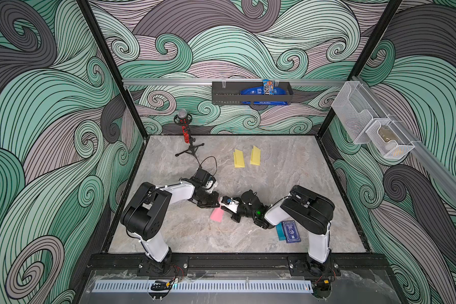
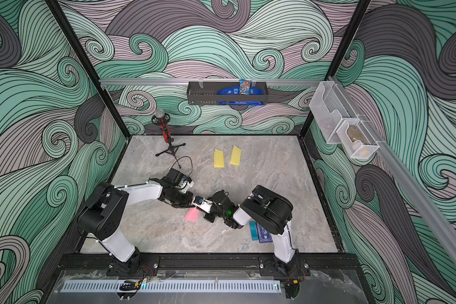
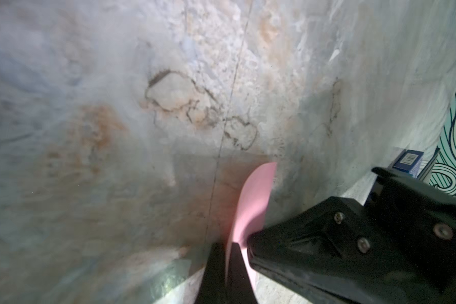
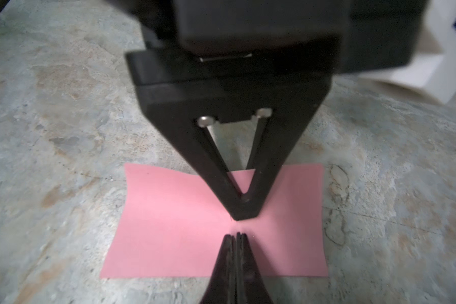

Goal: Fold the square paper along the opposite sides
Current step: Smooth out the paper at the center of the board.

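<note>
Inwards both arms reach, left claw (image 3: 231, 250) pinching pink paper (image 4: 169, 223), right claw (image 4: 237, 237) closed.

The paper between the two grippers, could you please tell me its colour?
The paper is plain pink, best seen in the right wrist view.

The grey marbled tabletop (image 1: 287, 184) carries a folded yellow paper (image 1: 239, 158) just beside a second yellow paper (image 1: 255, 155) near the back, with a microphone stand (image 1: 188, 147) back left. At the front right there is a dark blue box (image 1: 291, 231) against a teal sheet (image 1: 280, 231).
</note>
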`<action>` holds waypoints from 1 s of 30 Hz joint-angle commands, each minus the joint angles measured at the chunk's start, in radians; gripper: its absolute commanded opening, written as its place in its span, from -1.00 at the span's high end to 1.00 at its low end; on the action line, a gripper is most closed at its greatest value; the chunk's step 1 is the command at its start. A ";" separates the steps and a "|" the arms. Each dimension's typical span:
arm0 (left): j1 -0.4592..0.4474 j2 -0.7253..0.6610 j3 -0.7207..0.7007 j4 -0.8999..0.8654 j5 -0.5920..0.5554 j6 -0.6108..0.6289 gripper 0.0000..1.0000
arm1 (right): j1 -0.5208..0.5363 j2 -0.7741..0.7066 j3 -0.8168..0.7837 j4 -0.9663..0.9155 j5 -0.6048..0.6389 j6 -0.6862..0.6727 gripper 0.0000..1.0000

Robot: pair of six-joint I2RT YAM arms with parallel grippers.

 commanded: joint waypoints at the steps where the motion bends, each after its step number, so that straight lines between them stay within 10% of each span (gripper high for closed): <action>1: 0.006 0.034 -0.007 -0.049 -0.082 0.001 1.00 | 0.035 -0.005 -0.060 -0.127 -0.005 -0.007 0.83; 30: 0.006 0.030 -0.005 -0.058 -0.110 0.004 1.00 | 0.076 -0.265 -0.257 0.072 0.091 0.090 0.66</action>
